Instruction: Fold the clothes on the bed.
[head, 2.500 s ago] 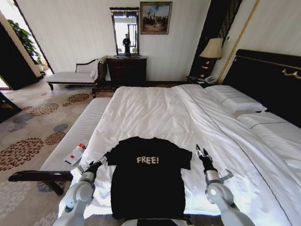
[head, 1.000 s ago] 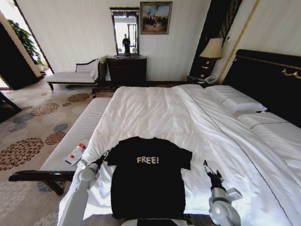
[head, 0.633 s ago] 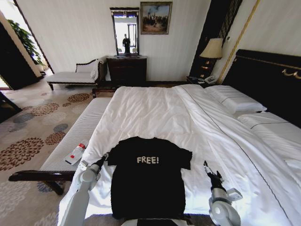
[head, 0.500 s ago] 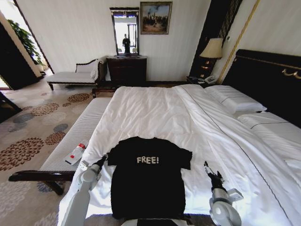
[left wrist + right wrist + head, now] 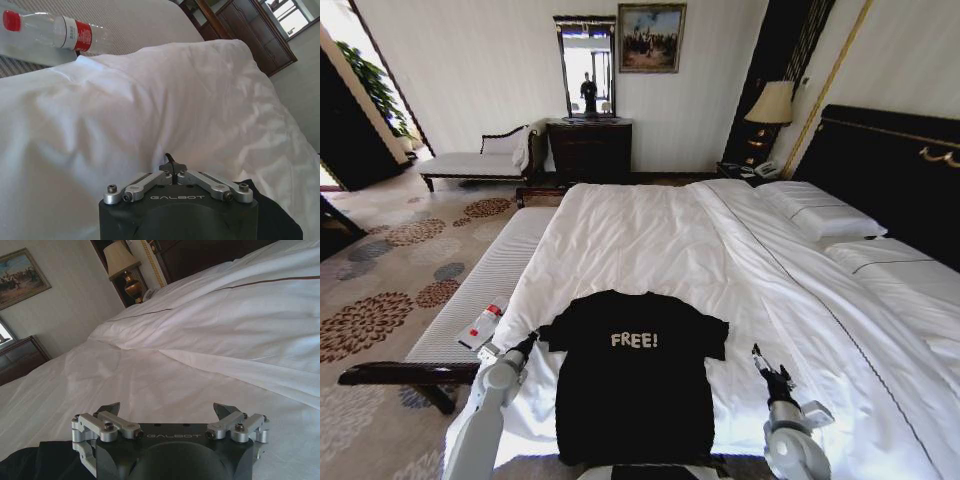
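Note:
The clothes, a black T-shirt with white "FREE!" lettering, lie spread flat on the near end of the bed. My left gripper is at the tip of the shirt's left sleeve. In the left wrist view its fingers are shut, with a wisp of black cloth at the tips and more of the clothes beside the wrist. My right gripper rests over the white duvet, apart from the right sleeve. The right wrist view shows its fingers wide open with nothing between them.
A plastic water bottle with a red cap lies on the striped bench along the bed's left side, also in the left wrist view. Pillows and a dark headboard are at the right. A lamp stands behind.
My left gripper has slid a little to the left and toward me, and the left sleeve's edge has stretched with it. The right gripper drew back from the right sleeve earlier and now holds still.

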Motion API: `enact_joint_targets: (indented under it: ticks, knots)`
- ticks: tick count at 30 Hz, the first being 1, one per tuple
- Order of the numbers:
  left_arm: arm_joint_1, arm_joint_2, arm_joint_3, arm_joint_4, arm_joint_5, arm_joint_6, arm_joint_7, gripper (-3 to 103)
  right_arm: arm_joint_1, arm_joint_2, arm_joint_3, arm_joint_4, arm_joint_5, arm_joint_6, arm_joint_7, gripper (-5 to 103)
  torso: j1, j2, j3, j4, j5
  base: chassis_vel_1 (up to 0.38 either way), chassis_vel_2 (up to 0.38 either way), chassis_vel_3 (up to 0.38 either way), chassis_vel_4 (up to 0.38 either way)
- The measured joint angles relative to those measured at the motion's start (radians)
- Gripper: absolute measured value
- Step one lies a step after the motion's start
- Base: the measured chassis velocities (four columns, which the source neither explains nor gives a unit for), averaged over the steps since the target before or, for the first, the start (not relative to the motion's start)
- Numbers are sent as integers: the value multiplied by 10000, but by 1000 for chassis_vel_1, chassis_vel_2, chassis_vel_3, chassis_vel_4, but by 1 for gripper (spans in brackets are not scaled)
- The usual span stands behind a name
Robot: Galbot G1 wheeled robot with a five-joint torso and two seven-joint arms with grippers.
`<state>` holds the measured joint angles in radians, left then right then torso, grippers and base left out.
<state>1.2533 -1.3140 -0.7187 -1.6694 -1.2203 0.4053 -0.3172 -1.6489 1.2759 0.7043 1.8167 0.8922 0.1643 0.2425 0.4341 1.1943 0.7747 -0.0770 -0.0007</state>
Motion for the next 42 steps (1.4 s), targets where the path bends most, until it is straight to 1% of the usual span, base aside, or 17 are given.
enact_joint_targets:
  ticks: [5, 10, 18, 21, 22, 26, 29, 30, 32, 40, 42]
  knots:
    - [41, 29, -205, -77, -26, -38, -4, 0, 30, -28, -22, -30, 0, 0, 15, 100, 0, 0, 0, -2, -1, 0, 0, 0, 0]
    - [371, 23, -460, -455, -90, -106, -10, 0, 71, -33, -35, -50, 7, 1, 35, 100, 0, 0, 0, 1, 0, 0, 0, 0, 0]
    - [341, 77, -474, -305, -75, -398, 130, 0, 74, -82, -33, -76, 24, 2, 42, 100, 0, 0, 0, 0, 0, 0, 0, 0, 0]
    - [322, 83, -488, -359, 9, -722, 522, 0, 85, -90, -26, -89, 37, 3, 53, 100, 0, 0, 0, -2, 0, 0, 0, 0, 0]
    - [322, 83, -488, -359, 9, -722, 522, 0, 85, -90, -26, -89, 37, 3, 53, 100, 0, 0, 0, -2, 0, 0, 0, 0, 0]
    - [413, 40, -416, -327, 490, -1183, 1144, 0, 113, -72, -24, -118, 40, 3, 62, 100, 0, 1, 0, 1, 1, 0, 0, 0, 0]
    - [415, -9, -364, -227, 618, -1307, 1208, 0, 131, -64, -25, -141, 41, 3, 68, 100, 0, 0, 0, -1, 0, 0, 0, 0, 0]
    - [412, -57, -339, -138, 636, -1393, 1210, -3, 149, -58, -28, -155, 41, 3, 76, 100, 0, 0, 0, 0, 0, 0, 0, 0, 0]
    - [417, -126, -317, -35, 607, -1516, 1172, 6, 167, -57, -33, -179, 41, 3, 87, 100, 0, 0, 0, 1, 2, 0, 0, 0, 0]
    - [627, -349, -293, 53, 377, -1593, 902, 10, 188, -35, -67, -213, 39, 2, 98, 100, 0, 0, 0, 1, 1, 0, 0, 0, 0]
    - [820, -383, -332, -224, 249, -1596, 778, 19, 198, -19, -87, -214, 33, -1, 107, 100, 0, 0, 0, -1, -1, 0, 0, 0, 0]
